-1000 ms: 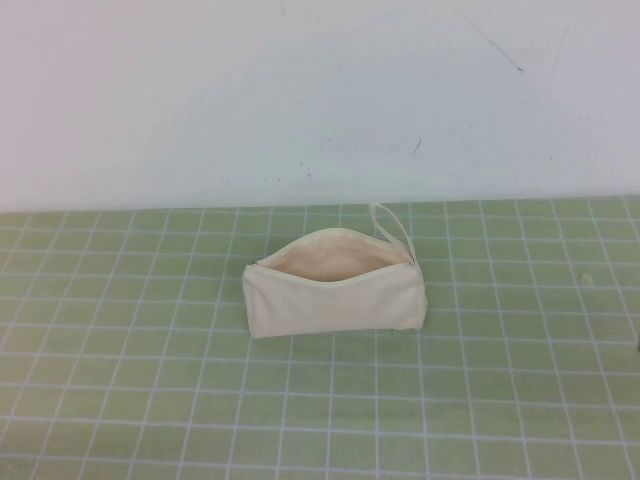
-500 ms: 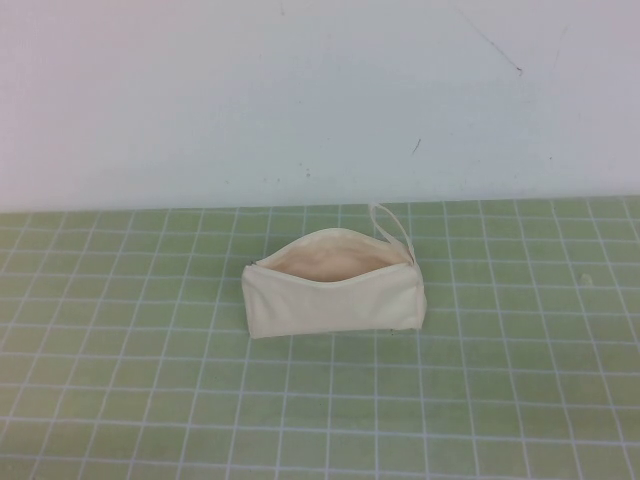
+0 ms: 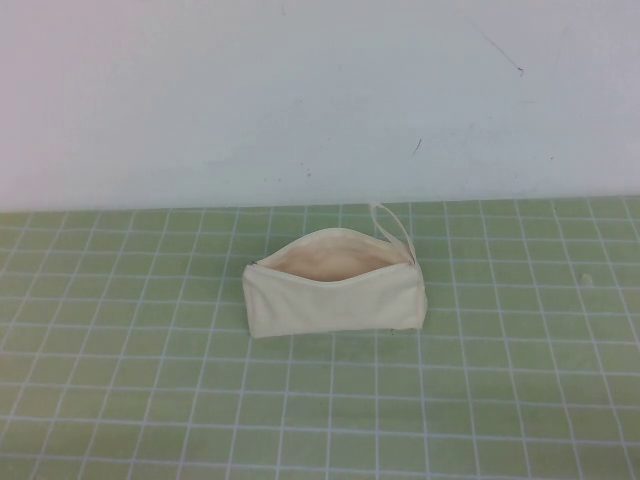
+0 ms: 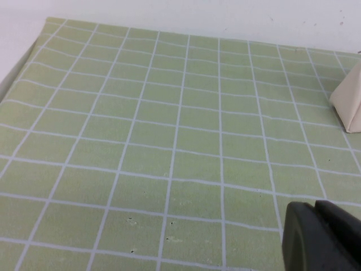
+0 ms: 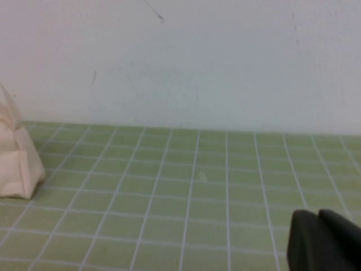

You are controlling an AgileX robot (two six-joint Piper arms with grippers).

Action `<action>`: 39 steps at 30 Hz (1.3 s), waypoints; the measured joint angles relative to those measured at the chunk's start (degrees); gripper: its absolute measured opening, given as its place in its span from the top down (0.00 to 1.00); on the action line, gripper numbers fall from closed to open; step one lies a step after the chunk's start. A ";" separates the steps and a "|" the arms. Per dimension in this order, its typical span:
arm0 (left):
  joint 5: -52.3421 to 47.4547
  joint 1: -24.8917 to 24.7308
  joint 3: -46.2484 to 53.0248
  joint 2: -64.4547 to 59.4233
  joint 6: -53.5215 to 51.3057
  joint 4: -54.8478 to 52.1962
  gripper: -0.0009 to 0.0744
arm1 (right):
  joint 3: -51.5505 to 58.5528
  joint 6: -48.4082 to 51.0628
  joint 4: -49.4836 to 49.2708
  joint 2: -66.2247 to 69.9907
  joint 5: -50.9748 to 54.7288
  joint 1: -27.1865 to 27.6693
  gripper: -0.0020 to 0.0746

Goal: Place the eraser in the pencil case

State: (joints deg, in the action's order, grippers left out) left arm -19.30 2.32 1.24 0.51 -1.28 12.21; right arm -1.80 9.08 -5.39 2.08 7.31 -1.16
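The cream pencil case (image 3: 335,285) stands on the green grid mat (image 3: 150,380) at the middle, zip open, pale lining showing, with its loop strap (image 3: 390,226) at the far right end. The eraser is not in view in any frame. My left gripper (image 4: 316,210) is shut and empty, low over the mat well to the left of the case, whose end shows in the left wrist view (image 4: 350,104). My right gripper (image 5: 317,217) is shut and empty, to the right of the case, whose other end shows in the right wrist view (image 5: 14,164). Neither gripper shows in the high view.
A white wall (image 3: 320,100) rises behind the mat. The mat's left edge shows in the left wrist view (image 4: 22,62). A tiny pale speck (image 3: 588,279) lies on the mat right of the case.
A dark bit of the right arm at the high view's right edge one second ago has gone out of view. The pencil case has not moved.
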 joint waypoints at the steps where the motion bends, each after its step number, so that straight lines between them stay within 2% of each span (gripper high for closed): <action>1: 0.00 0.00 0.00 0.00 0.00 0.00 0.99 | 0.91 -4.08 2.50 -0.88 0.57 -0.01 0.97; 2: 0.00 0.00 0.00 0.00 0.00 0.00 0.99 | 2.70 -11.49 6.28 -2.24 3.03 0.12 0.97; 5: 0.00 0.00 0.00 0.00 0.00 0.00 0.99 | 3.42 -14.71 8.15 -2.58 7.67 0.12 0.98; 13: 0.00 0.00 0.00 0.00 0.00 0.00 0.99 | 3.42 -9.89 9.58 -2.58 11.97 0.12 0.98; 39: 0.00 0.00 0.00 0.00 0.00 0.00 0.99 | 3.32 -9.08 10.13 -2.58 12.40 0.12 0.98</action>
State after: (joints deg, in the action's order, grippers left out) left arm -19.30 2.32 1.24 0.51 -1.28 12.21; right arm 1.51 0.00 4.74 -0.51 19.71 -1.05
